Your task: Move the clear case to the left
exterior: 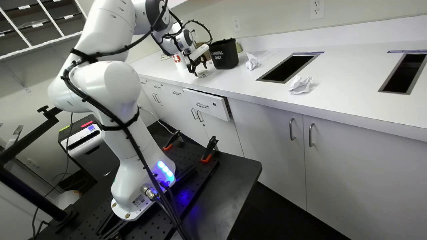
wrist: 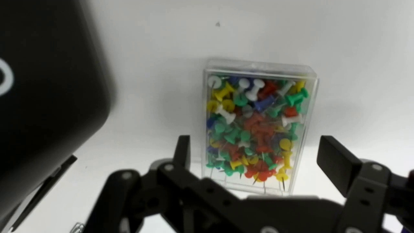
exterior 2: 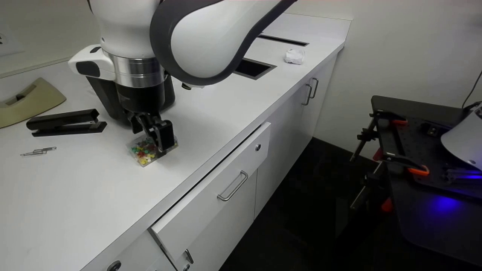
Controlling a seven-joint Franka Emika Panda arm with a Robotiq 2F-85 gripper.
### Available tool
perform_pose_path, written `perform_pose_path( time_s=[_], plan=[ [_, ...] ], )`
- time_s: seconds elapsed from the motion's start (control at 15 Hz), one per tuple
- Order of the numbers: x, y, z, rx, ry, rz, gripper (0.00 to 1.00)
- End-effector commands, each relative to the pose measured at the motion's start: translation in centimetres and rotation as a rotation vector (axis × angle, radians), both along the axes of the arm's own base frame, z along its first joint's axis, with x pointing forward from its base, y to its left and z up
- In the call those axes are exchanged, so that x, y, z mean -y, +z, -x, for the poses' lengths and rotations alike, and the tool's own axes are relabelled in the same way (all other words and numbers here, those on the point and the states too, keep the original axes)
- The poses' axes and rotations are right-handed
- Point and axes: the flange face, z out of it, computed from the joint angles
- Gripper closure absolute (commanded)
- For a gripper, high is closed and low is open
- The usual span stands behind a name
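A: Entry one: where do we list the clear case (wrist: 262, 68), and with what contents?

B: One rectangular clear case, holding push pins (wrist: 263, 105) in red, green, yellow, white and blue. We list it flat on the tabletop (exterior 2: 75, 195), between the fingers (wrist: 338, 165) of the pincer (wrist: 255, 152).

A: Condition of the pincer?

B: Fingers spread apart. In the wrist view we see a strip of tabletop between each finger and the case.

A: Entry two, nearest neighbours?

B: One black bin (exterior: 224, 55), lettered LANDFILL ONLY, close beside the pincer. In an exterior view we count one black stapler (exterior 2: 66, 122), left of the pincer; paper clips (exterior 2: 38, 151), also left of it, on the near side of the stapler, number unclear to us; one beige object (exterior 2: 37, 101), cut off by the frame edge, left of the pincer and beyond the stapler.

A: Outlying pieces?

B: In an exterior view, right of the pincer and past the bin, we log: crumpled paper (exterior: 252, 62); a dark slot (exterior: 289, 67) let into the tabletop; a second crumpled paper (exterior: 301, 85); a second dark slot (exterior: 405, 74).

A: Fixtures?

B: One white drawer (exterior 2: 201, 207), partly pulled out, below the pincer in both exterior views. One white arm (exterior: 100, 81), bearing the pincer over the case.
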Motion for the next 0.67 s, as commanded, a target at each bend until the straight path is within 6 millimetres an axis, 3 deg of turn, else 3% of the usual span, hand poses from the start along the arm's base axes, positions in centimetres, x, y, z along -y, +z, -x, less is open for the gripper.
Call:
perform_pose_path(
  time_s=[0.0, 0.4, 0.6],
  plan=[
    [-0.4, 3.3, 1.2, 0.039, 0.026, 0.026, 0.00],
    [-1.0, 8.9, 3.3, 0.076, 0.038, 0.030, 0.00],
    [-1.1, 10.7, 4.4, 0.082, 0.043, 0.032, 0.00]
  ],
)
